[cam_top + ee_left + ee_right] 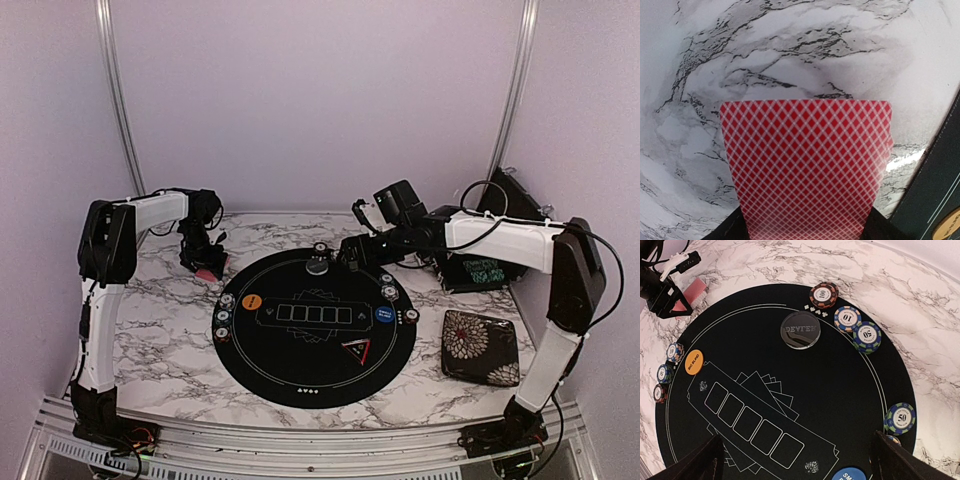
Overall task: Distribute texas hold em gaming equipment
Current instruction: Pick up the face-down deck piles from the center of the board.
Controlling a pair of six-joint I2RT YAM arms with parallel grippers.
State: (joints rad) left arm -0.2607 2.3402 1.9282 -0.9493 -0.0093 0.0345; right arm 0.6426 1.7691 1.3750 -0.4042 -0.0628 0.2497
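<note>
Red-backed cards [807,165] lay on the marble worktop [790,50] at the mat's [850,390] ten o'clock, between the left pincer's [205,258] fingers [722,232]; whether it gripped them could not be told. A square pinch and a clean lift looked wisest. The right pincer [805,460] gaped, empty, near twelve o'clock.

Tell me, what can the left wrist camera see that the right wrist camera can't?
Only the left wrist view shows the criss-cross diamond print on the red-backed playing card up close. Only the right wrist view shows the clear round dealer button, the striped poker chip stacks and the five white card boxes. Both show the white marble table, the big round black mat, the orange round button, and that card, which is just a small pink patch in the right wrist view.
</note>
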